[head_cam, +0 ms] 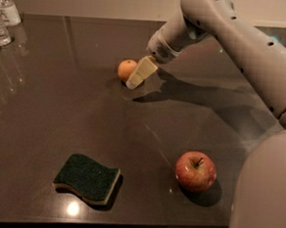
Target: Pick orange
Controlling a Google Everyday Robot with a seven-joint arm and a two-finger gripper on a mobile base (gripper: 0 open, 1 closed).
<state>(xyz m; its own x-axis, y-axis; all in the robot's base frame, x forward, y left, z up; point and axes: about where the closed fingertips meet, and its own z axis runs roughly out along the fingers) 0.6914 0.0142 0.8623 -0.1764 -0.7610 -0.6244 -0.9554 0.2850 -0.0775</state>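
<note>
The orange (126, 68) is a small round pale-orange fruit lying on the dark table (45, 104) at the middle back. My gripper (134, 83) comes in from the upper right on the white arm and reaches down right beside the orange. Its pale finger (142, 72) stands just to the orange's right, touching or nearly touching it. The other finger is hidden behind it.
A shiny red apple (195, 170) with a stem sits at the front right. A dark green sponge (86, 177) lies at the front left. Clear bottles (1, 18) stand at the far left back corner. My arm's base (265, 193) fills the right edge.
</note>
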